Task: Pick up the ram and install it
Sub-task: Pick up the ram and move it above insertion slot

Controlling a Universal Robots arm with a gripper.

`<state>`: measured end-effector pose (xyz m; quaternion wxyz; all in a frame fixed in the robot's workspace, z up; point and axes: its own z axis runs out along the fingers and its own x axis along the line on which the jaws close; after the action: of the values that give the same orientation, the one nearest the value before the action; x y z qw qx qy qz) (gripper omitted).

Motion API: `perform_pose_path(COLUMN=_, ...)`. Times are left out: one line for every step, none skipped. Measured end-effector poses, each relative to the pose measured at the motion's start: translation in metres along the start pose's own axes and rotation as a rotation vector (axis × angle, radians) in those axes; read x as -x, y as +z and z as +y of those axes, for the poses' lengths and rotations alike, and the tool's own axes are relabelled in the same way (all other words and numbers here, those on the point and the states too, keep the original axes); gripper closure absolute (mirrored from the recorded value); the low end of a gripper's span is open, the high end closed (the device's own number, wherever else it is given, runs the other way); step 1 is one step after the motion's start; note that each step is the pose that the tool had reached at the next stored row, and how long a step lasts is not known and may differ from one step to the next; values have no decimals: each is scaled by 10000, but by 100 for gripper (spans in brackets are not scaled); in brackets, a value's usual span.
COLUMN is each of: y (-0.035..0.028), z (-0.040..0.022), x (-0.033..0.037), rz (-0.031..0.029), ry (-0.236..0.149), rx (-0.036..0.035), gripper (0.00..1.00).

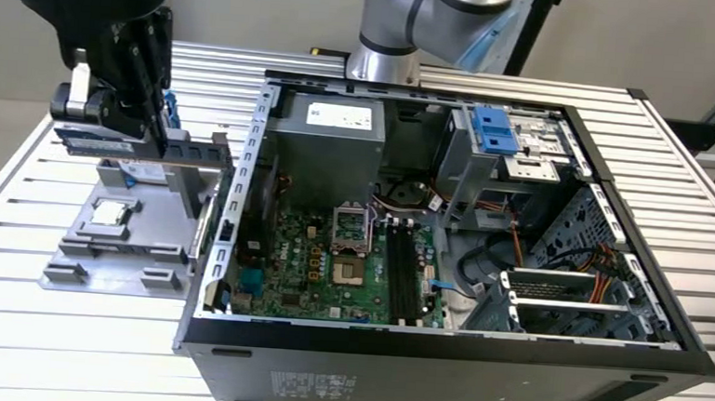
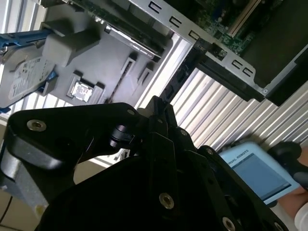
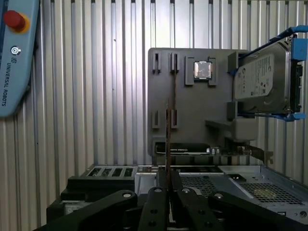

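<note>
I had one gripper (image 1: 150, 137), its jaws closed tight on one ram (image 1: 137, 149), pinched at about mid-length. In the first wrist view the fingers (image 3: 156, 202) clamped the board edge-on, so the ram (image 3: 167, 144) read as a thin line rising out of the gripper (image 3: 168, 185).

Ram's long axis: level, running from the exterior view's left to the exterior view's right, with the board standing on its long edge. That put it roughly crosswise to the black memory slots (image 1: 404, 269) on the motherboard (image 1: 328, 264). I couldn't count the slots for sure.

Ram position: in the air over one grey parts fixture (image 1: 119, 242), outside the case, not touching the fixture's base. In the first wrist view it sat just beside the fixture's (image 3: 192, 110) narrow holder groove (image 3: 174, 86), not in it.

On the fixture:
- one square silver processor (image 3: 203, 70), lying flat in its pocket
- one hard drive (image 3: 262, 79) in a blue frame, standing on edge at the fixture's side

One open PC case (image 1: 611, 114) lay on the slatted table (image 1: 27, 320) just beside the fixture, at the exterior view's right of it. One teach pendant (image 3: 14, 57) lay on the slats, well apart from the fixture.
</note>
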<state>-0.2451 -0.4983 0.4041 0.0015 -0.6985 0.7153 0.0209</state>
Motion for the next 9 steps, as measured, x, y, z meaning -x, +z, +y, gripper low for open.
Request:
perform_pose_path(y=-1, z=-22, x=1, rz=0, ry=0, rx=3, gripper=100)
perform_pose_path(y=-2, z=-48, x=1, rz=1, ry=0, rx=7, gripper=100)
perform_pose_path(y=-3, z=-69, x=1, rz=1, ry=0, rx=10, gripper=100)
perform_pose_path(y=-4, z=-92, x=2, rz=0, ry=0, rx=14, gripper=100)
perform_pose_path(y=-5, z=-117, x=3, rz=0, ry=1, rx=17, gripper=100)
perform_pose_path(y=-6, z=-140, x=3, rz=0, ry=1, rx=20, gripper=100)
perform_pose_path(y=-6, z=-162, x=4, rz=0, ry=1, rx=22, gripper=100)
perform_pose_path(y=-8, z=-187, x=4, rz=0, ry=1, rx=27, gripper=100)
perform_pose_path(y=-9, z=-210, x=5, rz=1, ry=1, rx=30, gripper=100)
